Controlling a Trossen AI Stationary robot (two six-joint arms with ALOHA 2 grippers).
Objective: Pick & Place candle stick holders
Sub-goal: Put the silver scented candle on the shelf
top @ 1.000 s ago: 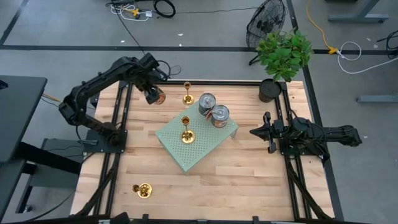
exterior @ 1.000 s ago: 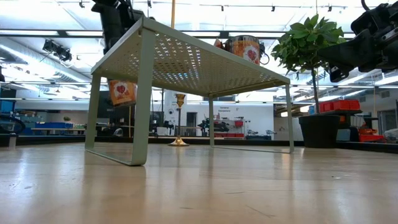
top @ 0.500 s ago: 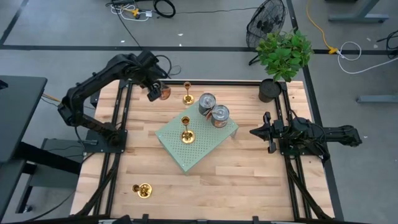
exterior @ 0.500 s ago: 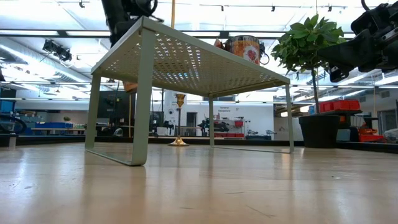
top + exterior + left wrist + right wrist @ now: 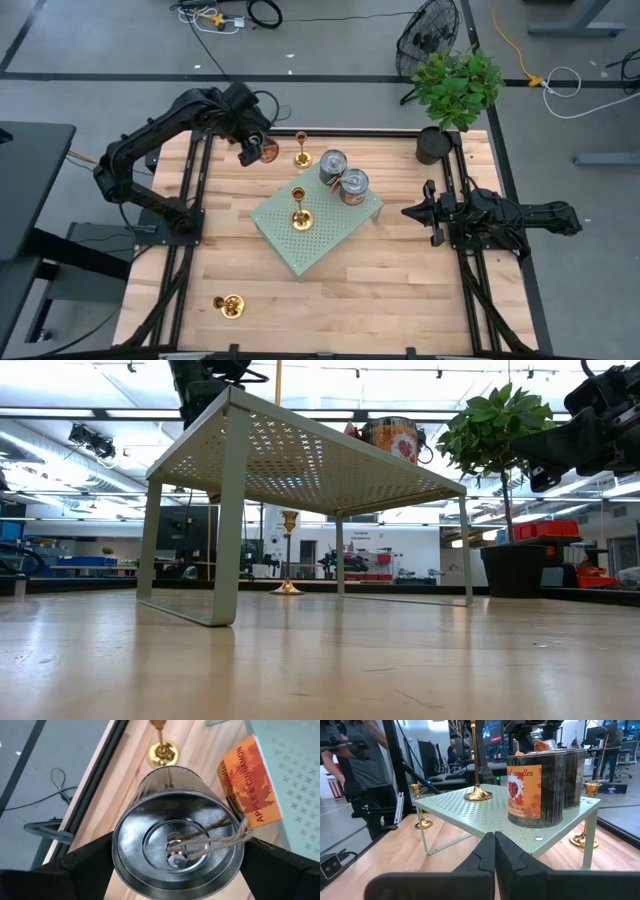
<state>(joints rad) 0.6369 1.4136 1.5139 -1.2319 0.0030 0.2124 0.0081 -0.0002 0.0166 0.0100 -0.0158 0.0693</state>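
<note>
My left gripper hangs over the table's far left part, shut on a silver can with a twine-tied orange tag. One gold candle stick holder stands on the table just right of it. A second one stands on the green perforated shelf. A third is on the table near the front left. My right gripper waits shut at the table's right edge, pointing level at the shelf. My left gripper pinches the can between its two fingers, one on each side of the round wall near the lid end. The fingers come from above, slanting down. The can hangs clear of the table, lid toward the wrist.
Two more labelled cans stand on the shelf's far right corner. A potted plant stands at the table's far right corner. Dark frame rails run along both side edges. Bare wood lies in front of the shelf.
My left gripper has risen with the can and drifted a little toward the table's right, nearer the far candle stick holder. In the low view the can has climbed from below the shelf top to behind it.
</note>
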